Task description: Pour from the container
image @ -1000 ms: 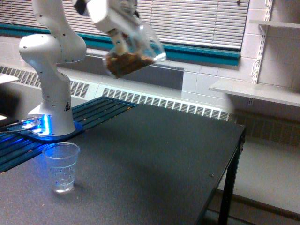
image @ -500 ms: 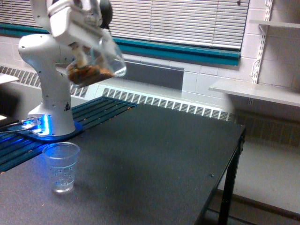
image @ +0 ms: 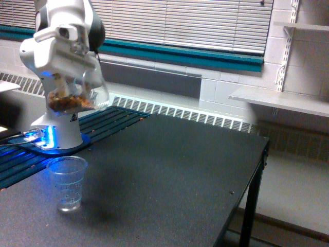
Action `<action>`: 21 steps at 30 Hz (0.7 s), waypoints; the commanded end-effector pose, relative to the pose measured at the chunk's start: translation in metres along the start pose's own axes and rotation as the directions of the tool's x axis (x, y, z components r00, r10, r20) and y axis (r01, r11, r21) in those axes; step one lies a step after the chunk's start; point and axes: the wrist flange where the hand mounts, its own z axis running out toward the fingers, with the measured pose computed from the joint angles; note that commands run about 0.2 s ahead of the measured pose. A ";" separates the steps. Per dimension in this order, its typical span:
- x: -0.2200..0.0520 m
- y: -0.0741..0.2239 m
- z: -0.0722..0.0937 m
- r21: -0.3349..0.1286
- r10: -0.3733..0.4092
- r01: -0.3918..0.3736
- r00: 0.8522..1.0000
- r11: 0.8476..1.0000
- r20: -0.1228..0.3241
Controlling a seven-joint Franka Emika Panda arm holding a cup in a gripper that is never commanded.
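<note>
The container [image: 77, 92], a wide clear plastic tumbler with brown bits in its bottom, hangs tilted in the air at the exterior view's upper left. My gripper [image: 66, 77] is shut on it, with the white hand above it. Below it and slightly to the exterior view's left, a smaller tapered clear cup [image: 67, 183] stands upright on the dark table [image: 169, 170]. The container's mouth points toward the exterior view's right and a little up. Nothing falls from it.
The arm's white base [image: 56, 128] with a blue light stands at the table's far left on a slatted blue-black panel [image: 103, 123]. The table's right edge [image: 259, 170] drops to the floor. A radiator grille and window blinds run along the back wall.
The gripper has carried the container to the exterior view's left and downward, from high over the table's back to above the small cup. The small cup has not moved.
</note>
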 end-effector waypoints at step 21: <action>-0.043 0.048 -0.010 -0.103 0.020 -0.015 0.999 0.995 0.046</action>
